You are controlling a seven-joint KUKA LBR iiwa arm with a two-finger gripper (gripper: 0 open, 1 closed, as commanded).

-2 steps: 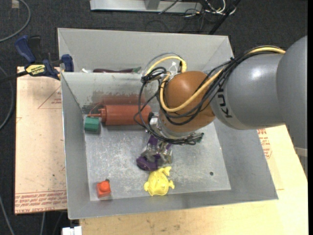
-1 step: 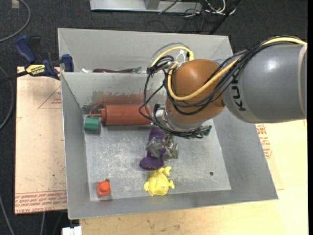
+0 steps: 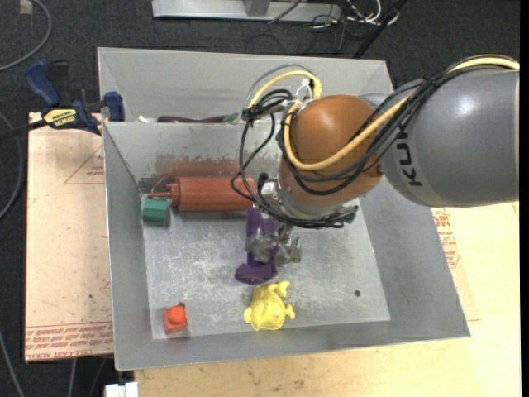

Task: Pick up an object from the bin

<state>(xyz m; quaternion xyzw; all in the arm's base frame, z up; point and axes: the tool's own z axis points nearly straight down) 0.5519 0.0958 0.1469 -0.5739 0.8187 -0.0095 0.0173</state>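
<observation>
Hanging just above the purple toy (image 3: 251,270) in the middle of the bin (image 3: 124,222), the jaws, spread or pressed together I cannot tell, may only push it against the yellow toy (image 3: 268,307) nearby and miss the grip.

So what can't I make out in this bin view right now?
- The purple thing, bin centre: upper part lies under the pincer, so its full shape is unclear.
- The red-brown cylinder: right end hidden by the arm's cables and orange cover.
- The bin: back right floor covered by the arm.
- The small orange thing, front left corner: too small to identify.
</observation>
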